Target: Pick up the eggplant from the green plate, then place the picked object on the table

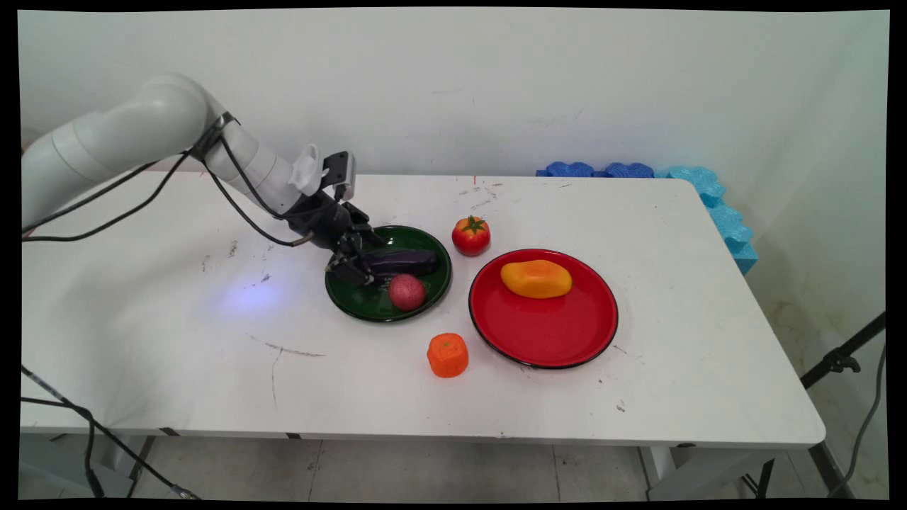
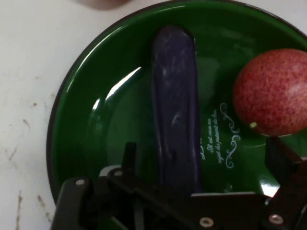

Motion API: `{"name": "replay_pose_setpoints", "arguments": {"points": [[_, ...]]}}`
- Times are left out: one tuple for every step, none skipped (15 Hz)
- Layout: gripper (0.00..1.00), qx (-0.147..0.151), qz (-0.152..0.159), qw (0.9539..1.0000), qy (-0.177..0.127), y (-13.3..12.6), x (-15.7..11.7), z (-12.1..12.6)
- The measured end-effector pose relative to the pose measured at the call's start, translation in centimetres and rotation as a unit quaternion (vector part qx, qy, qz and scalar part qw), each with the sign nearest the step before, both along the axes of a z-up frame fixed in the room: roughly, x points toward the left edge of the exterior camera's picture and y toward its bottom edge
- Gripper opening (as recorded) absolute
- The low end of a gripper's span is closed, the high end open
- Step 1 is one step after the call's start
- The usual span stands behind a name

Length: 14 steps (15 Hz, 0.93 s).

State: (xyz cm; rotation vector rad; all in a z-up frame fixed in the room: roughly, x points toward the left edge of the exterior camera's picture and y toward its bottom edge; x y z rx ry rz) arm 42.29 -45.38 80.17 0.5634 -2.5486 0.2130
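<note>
Reaching low over the green plate, the claw stood open, its two fingers spread to either side of the near end of the dark purple eggplant, which lay on the plate. A speckled red fruit sat on the same plate just beside the eggplant, close to one finger. A tomato stood on the tabletop near the plate's far rim, an orange block-shaped fruit lay nearer the front, and a yellow-orange mango rested on the red plate to the right. Blue foam pieces lined the tabletop's far right edge. Only the hand view showed white script printed on the green plate, between eggplant and red fruit; only the main view showed the orange fruit, the mango and the foam.
</note>
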Motion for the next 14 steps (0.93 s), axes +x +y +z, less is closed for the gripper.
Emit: {"name": "replay_pose_setpoints", "arguments": {"points": [[1.00,0.000,-0.001,1.0000,-0.001,-0.2,0.0,-0.2],[1.00,0.000,-0.003,1.0000,-0.001,-0.4,-0.1,-0.5],[1.00,0.000,-0.003,1.0000,-0.001,-0.6,-0.1,-0.6],[1.00,-0.001,-0.003,1.0000,-0.001,-0.6,-0.1,-0.7],[0.00,-0.001,-0.003,1.0000,0.000,-0.8,-0.1,-0.9],[0.00,-0.001,-0.003,1.0000,0.000,-0.9,-0.1,-1.0],[0.00,-0.001,-0.003,1.0000,0.001,-1.0,-0.1,-1.1],[0.00,-0.002,-0.003,1.0000,0.002,-1.0,-0.1,-1.1],[0.00,-0.002,-0.002,1.0000,0.003,-1.1,-0.1,-1.2],[0.00,-0.003,-0.001,1.0000,0.004,-1.1,-0.1,-1.1],[0.00,-0.005,0.000,1.0000,0.005,-1.2,-0.1,-1.0],[0.00,-0.007,0.002,1.0000,0.006,-1.2,-0.1,-0.7],[0.00,-0.010,0.004,0.9999,0.008,-1.2,-0.2,-0.3],[0.00,-0.014,0.005,0.9998,0.011,-1.2,-0.3,0.2]]}}
